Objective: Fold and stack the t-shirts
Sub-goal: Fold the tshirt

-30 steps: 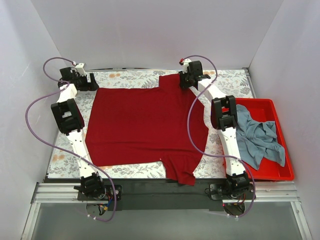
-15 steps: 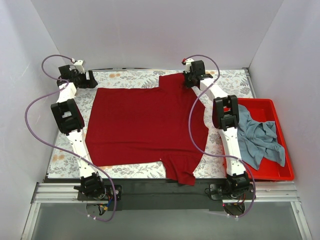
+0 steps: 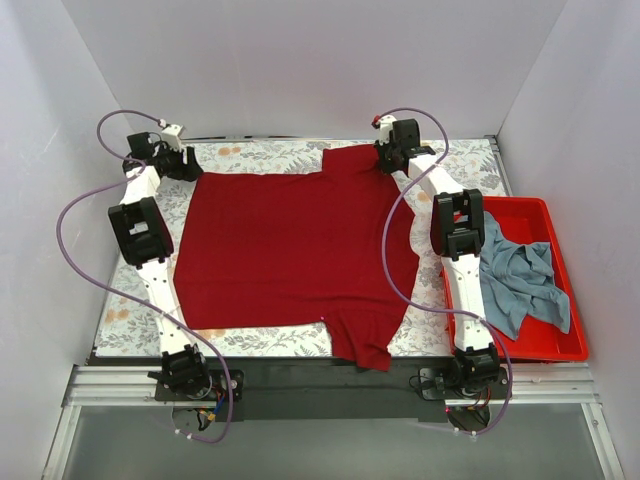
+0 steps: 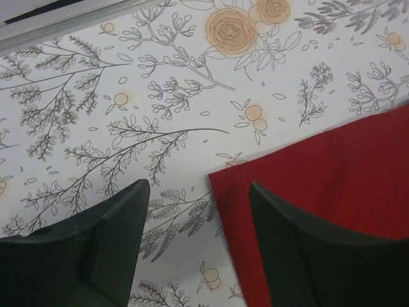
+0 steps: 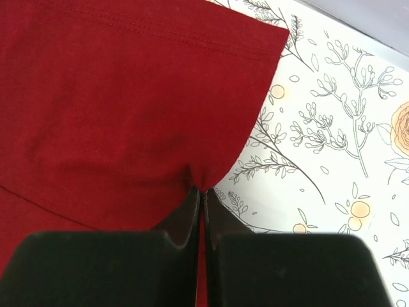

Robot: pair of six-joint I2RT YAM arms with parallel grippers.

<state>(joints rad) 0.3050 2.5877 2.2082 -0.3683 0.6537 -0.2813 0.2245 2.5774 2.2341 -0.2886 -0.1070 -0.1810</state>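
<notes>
dark red t-shirt (image 3: 295, 250): I saw it spread flat on the floral surface (image 3: 260, 155).
left pincer (image 4: 198, 192): released, fingers wide, either side of the shirt's far left corner.
right pincer (image 5: 202, 190): clenched, grasping the far sleeve's edge.
grey-blue t-shirt (image 3: 515, 280): lay crumpled in the red bin (image 3: 545, 210).

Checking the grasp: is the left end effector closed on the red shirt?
No, the left end effector stands open over a corner of the dark red t-shirt.

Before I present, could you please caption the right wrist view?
Right gripper pinching the dark red t-shirt at its edge over the floral table cover.
</notes>
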